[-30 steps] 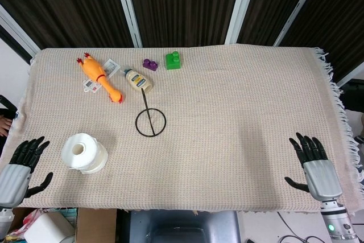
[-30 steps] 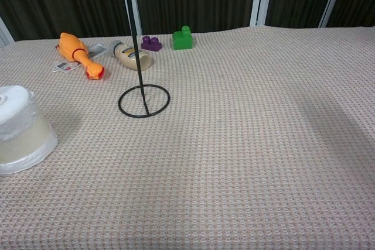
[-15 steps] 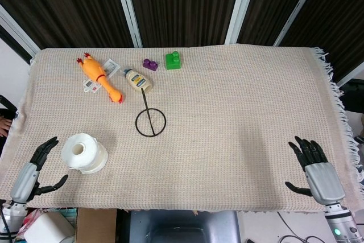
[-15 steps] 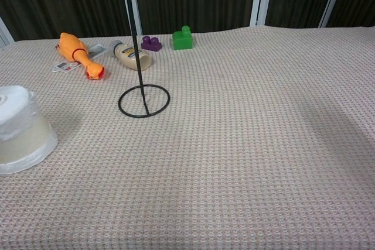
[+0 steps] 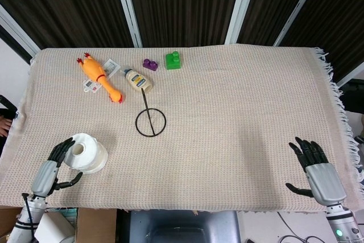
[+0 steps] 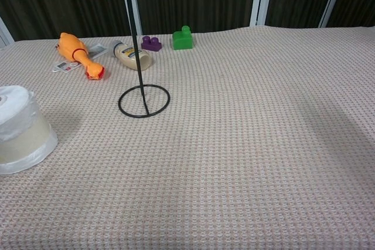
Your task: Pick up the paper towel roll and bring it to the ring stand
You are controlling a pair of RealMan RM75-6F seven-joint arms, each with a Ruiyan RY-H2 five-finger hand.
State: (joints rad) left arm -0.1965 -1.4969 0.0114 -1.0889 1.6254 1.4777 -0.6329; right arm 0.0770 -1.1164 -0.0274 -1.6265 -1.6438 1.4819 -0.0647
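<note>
The left hand (image 5: 52,168) hung at the table's near edge just beside the paper towel roll (image 5: 85,152), fingers spread and holding nothing, their tips at the roll's side; contact could not be judged. The right hand (image 5: 316,169) hovered spread and empty, well apart from the roll. The roll stood upright, its long axis vertical and core hole facing up. Bare cloth (image 5: 227,140) separated it from the ring stand (image 5: 149,120) beyond, whose rod stood upright.

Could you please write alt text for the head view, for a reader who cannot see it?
Seen from above, the left robot hand, fingers spread, reaches the upright paper towel roll on a beige cloth. The ring stand stands beyond it; the right robot hand hovers open.
</note>
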